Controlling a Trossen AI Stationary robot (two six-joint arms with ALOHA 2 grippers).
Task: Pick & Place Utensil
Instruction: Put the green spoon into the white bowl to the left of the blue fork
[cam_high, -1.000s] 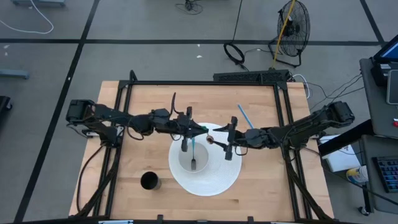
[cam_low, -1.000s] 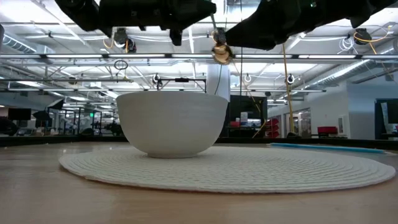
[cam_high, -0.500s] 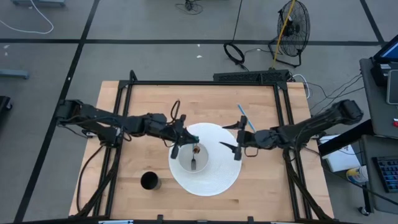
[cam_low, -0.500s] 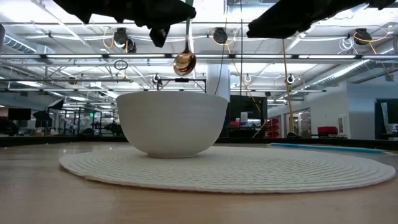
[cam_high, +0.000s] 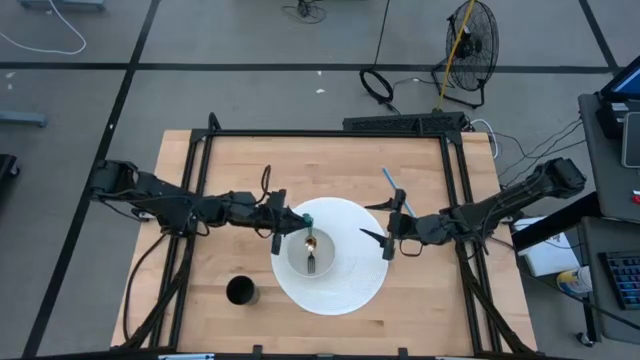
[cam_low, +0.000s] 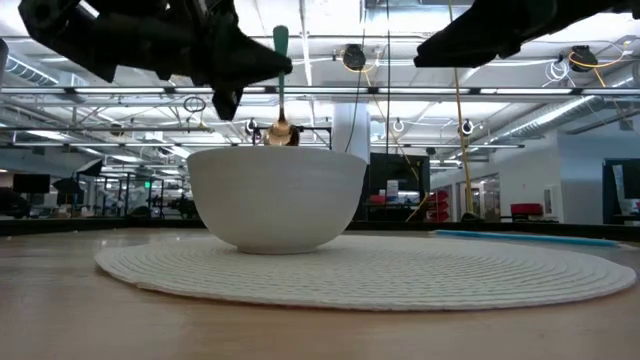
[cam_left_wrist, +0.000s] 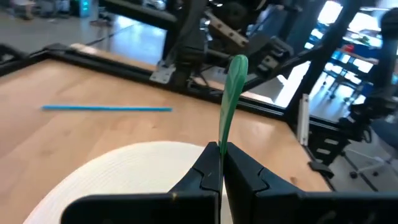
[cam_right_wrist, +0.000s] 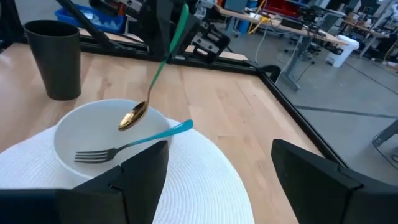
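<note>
One gold spoon (cam_right_wrist: 151, 93), green handle, tilted

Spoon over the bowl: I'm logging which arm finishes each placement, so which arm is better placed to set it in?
Left. The left gripper is shut on the spoon, whose gold head hangs just above the bowl, beside the fork. The right gripper is open and empty, off to the side over the placemat.

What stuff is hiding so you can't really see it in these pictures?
- Fork: the low view shows none of it; the bowl wall hides it.
- Spoon: in the left wrist view the bowl end is hidden behind the left pincer, which grips the green handle.
- Black cup: its inside is too dark to see in the high view.
- Blue straw: the right arm covers part of it in the high view.
</note>
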